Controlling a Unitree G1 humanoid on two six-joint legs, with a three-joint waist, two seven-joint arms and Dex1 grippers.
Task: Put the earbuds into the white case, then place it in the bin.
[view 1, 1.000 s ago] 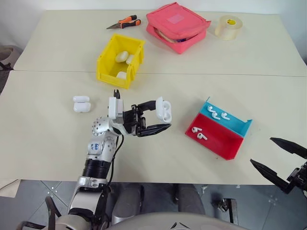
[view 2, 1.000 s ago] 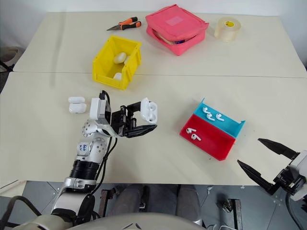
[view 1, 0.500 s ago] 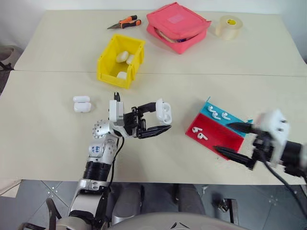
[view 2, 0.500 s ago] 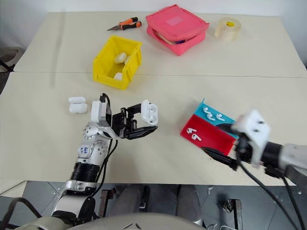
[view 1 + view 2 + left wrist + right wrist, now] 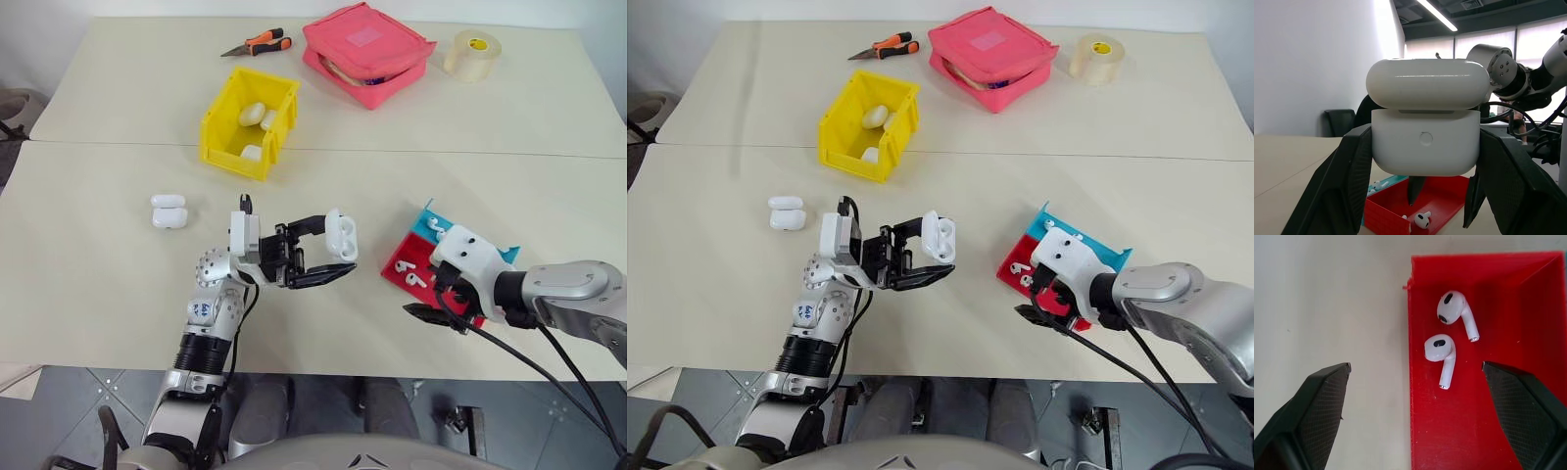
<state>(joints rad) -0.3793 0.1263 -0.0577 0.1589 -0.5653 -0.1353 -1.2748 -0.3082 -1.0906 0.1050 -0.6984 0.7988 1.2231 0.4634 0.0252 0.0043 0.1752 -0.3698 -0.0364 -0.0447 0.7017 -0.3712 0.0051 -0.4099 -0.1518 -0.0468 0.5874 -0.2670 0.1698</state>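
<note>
My right tool [image 5: 1415,416] has swung in from off the desk [image 5: 98,284] edge and now hangs spread over the red tray [image 5: 1528,308], straddling two earbuds [image 5: 1442,352]; pick is next. Left tool [image 5: 328,257] pinches the white case [image 5: 339,233], lid ajar. Bin [image 5: 223,127] sits far back.

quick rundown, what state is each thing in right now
white case: lid flipped open, held above the table
left gripper: shut on the white case
right gripper: open, over the red half of the tray
earbuds: two lying loose in the red tray
bin: open-topped, white cases inside
pink pouch: partly unzipped
one spare case: open, on the table
pliers: closed
</note>
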